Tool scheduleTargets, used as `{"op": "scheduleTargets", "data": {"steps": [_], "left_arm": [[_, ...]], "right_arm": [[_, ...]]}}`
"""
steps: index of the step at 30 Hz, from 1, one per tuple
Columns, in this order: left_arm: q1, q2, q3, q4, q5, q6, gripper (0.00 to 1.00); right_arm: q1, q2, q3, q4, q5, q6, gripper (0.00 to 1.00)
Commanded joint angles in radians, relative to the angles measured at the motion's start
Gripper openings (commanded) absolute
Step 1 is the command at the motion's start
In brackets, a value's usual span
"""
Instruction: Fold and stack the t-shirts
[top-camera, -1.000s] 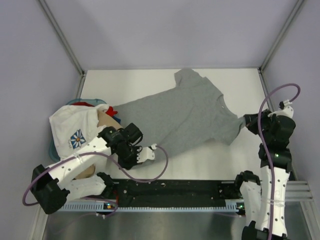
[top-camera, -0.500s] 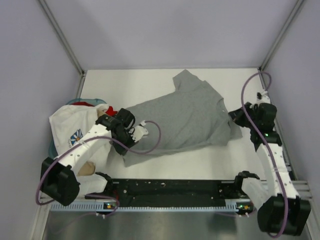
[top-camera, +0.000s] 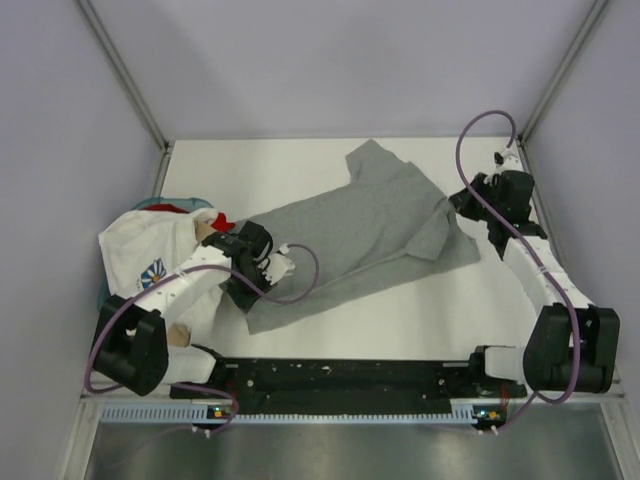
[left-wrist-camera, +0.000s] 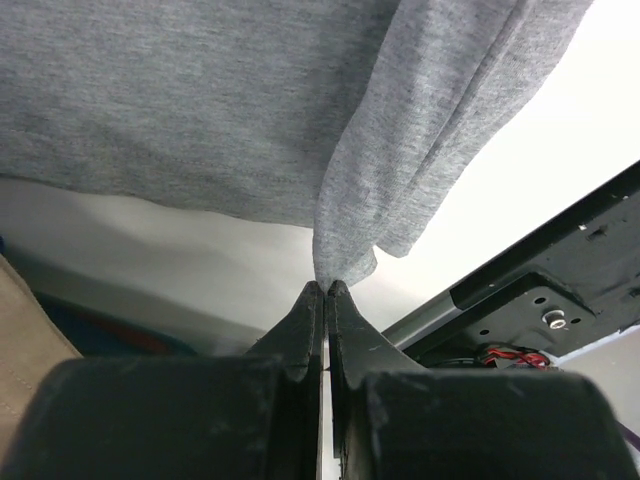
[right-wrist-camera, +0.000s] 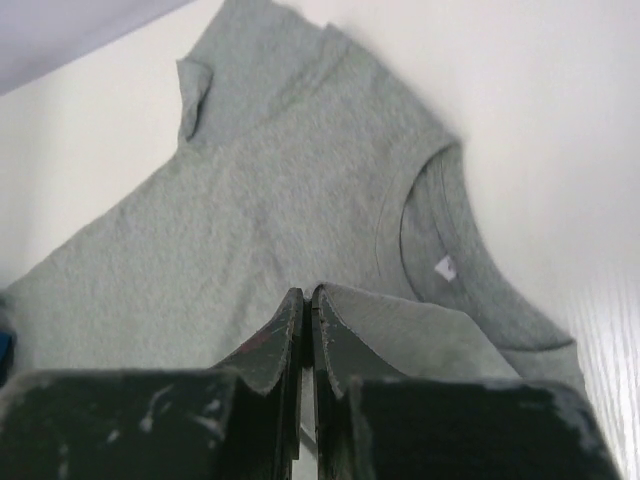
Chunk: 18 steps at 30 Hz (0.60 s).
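Observation:
A heather-grey t-shirt (top-camera: 360, 235) lies spread across the white table, its collar toward the right. My left gripper (top-camera: 283, 262) is shut on the shirt's near-left hem corner; in the left wrist view its tips (left-wrist-camera: 326, 287) pinch a hanging fold of grey t-shirt (left-wrist-camera: 200, 100). My right gripper (top-camera: 455, 203) is shut on the shirt's right sleeve by the collar. In the right wrist view grey t-shirt (right-wrist-camera: 280, 200) cloth drapes over one finger beside the tips (right-wrist-camera: 305, 295). At the left lies a pile with a white flower-print t-shirt (top-camera: 140, 255), a tan one (top-camera: 205, 238) and a red one (top-camera: 218, 220).
A blue rim (top-camera: 150, 203) shows behind the pile at the left wall. A black rail (top-camera: 350, 378) runs along the table's near edge. Pale lavender walls with metal posts (top-camera: 125, 75) close in the back and sides.
Both grippers have moved away from the near edge with the grey shirt. The right one carried the sleeve toward the back, and the left one lowered the hem corner beside the pile.

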Motion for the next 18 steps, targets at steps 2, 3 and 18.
{"op": "scheduleTargets", "data": {"steps": [2, 3, 18], "left_arm": [[0.007, 0.024, -0.009, 0.073, -0.043, -0.026, 0.0], [0.007, 0.03, -0.011, 0.078, -0.046, -0.032, 0.0], [0.009, 0.074, -0.014, 0.115, -0.176, -0.064, 0.04]], "right_arm": [[0.001, 0.05, 0.082, 0.084, 0.027, -0.05, 0.0], [0.002, 0.056, 0.085, 0.083, 0.027, -0.054, 0.0], [0.002, 0.169, 0.143, 0.103, -0.013, -0.07, 0.0]]}}
